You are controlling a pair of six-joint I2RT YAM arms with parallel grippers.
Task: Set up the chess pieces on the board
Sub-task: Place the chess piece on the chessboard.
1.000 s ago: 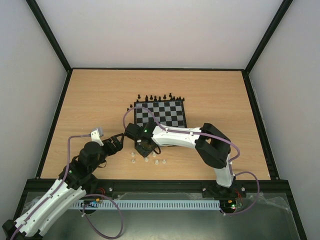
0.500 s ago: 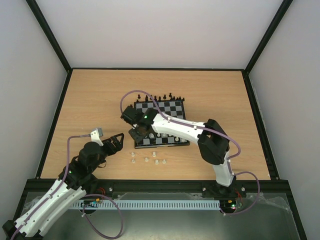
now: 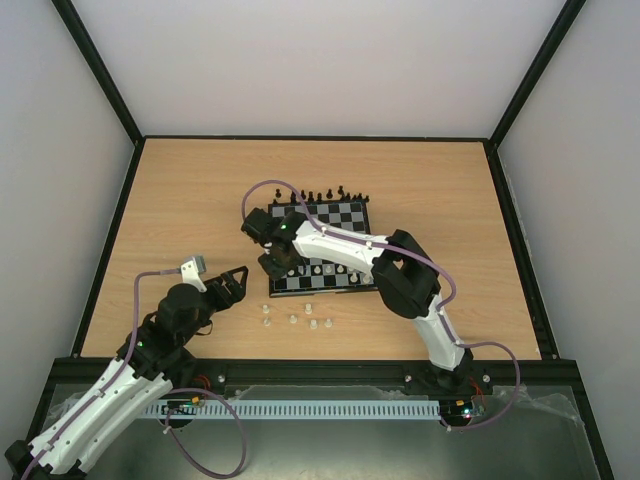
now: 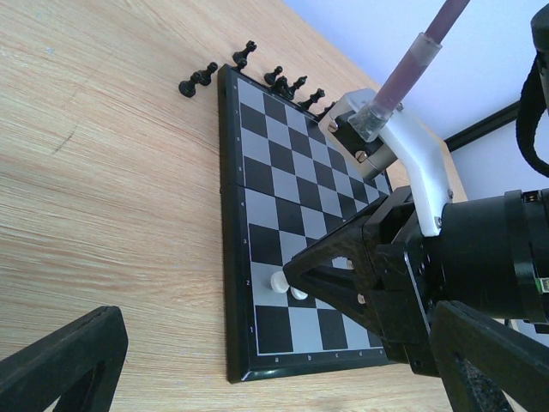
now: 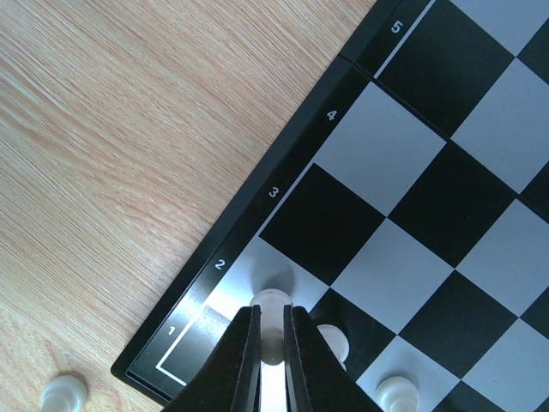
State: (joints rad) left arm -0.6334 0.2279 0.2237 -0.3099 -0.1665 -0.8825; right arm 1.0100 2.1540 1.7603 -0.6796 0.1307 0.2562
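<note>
The board (image 3: 335,232) lies mid-table. My right gripper (image 3: 277,263) is at its near-left corner, shut on a white pawn (image 5: 273,336) held at the pale square by the "2" mark. In the right wrist view the gripper (image 5: 273,314) pinches the pawn between both fingers. More white pawns (image 5: 334,344) stand beside it on that row. Several white pieces (image 3: 293,319) lie on the table in front of the board. Black pieces (image 3: 317,196) line its far edge. My left gripper (image 3: 232,283) is open and empty, left of the board; in its own view the gripper (image 4: 279,348) faces the board (image 4: 283,176).
A raised black frame (image 3: 112,240) borders the wooden table. Two black pieces (image 4: 198,80) lie off the board's far-left corner. One white piece (image 5: 64,393) stands on the wood just off the board's near corner. The right arm (image 3: 350,260) stretches across the board's front row.
My right gripper has moved from the table in front of the board up onto its near-left corner with a white pawn. The left arm has not moved.
</note>
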